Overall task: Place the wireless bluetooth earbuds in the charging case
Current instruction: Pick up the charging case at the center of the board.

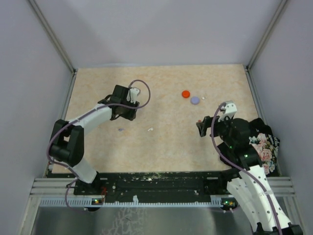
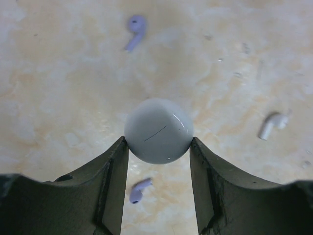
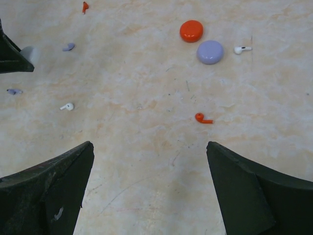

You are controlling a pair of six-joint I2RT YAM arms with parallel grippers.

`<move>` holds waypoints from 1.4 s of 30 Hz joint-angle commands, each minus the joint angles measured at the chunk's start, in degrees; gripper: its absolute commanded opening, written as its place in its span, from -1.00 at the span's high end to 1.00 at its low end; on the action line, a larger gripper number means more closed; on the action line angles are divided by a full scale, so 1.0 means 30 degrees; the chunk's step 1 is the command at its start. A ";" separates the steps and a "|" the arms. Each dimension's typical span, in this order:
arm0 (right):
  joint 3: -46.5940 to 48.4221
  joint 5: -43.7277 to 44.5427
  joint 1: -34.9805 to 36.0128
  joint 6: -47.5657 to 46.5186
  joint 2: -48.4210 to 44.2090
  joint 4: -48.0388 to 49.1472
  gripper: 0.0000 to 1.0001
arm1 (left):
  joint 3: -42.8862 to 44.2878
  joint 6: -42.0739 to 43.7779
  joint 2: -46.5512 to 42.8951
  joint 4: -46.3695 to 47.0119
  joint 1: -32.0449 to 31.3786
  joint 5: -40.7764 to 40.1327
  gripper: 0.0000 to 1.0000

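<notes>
My left gripper (image 2: pixel 157 143) is shut on a round white charging case (image 2: pixel 157 129), pinched at its sides between both fingers above the table. Below it lie two lavender earbuds (image 2: pixel 135 28) (image 2: pixel 138 190) and a white earbud (image 2: pixel 272 125). In the top view the left gripper (image 1: pixel 131 113) hangs over the left half of the table, near a lavender earbud (image 1: pixel 120 129) and a white earbud (image 1: pixel 150 129). My right gripper (image 3: pixel 149 152) is open and holds nothing. Ahead of it lie a red earbud (image 3: pixel 203 118), a red case (image 3: pixel 191 30), a lavender case (image 3: pixel 210 52) and another white earbud (image 3: pixel 242 49).
A second red earbud (image 3: pixel 85 6) lies far off at the back left of the right wrist view. A floral cloth (image 1: pixel 264 144) sits at the table's right edge beside the right arm. Grey walls and metal rails (image 1: pixel 63 54) close in the table.
</notes>
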 commanded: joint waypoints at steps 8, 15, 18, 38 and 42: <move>0.2559 -0.5687 0.0176 0.3273 0.5486 0.2490 -0.96 | -0.3164 0.3756 -0.5880 0.2802 -0.2677 0.5026 0.25; 0.4364 -0.9000 0.0207 0.6281 0.8941 0.4823 -0.93 | -0.4358 0.5060 -0.8286 0.4408 -0.5158 0.4671 0.28; 0.5263 -0.9757 0.0516 0.7026 1.0117 0.5229 -0.89 | -0.4680 0.5718 -0.8990 0.4798 -0.6382 0.4299 0.29; 0.8356 -1.2428 0.4291 0.7107 1.5040 0.4659 -0.48 | -0.3757 0.8087 -0.9460 0.4948 -1.0416 0.2214 0.27; 0.8068 -1.2780 0.4527 0.7046 1.5311 0.4991 -0.43 | -0.3652 0.7826 -0.9526 0.4986 -1.0645 0.2160 0.26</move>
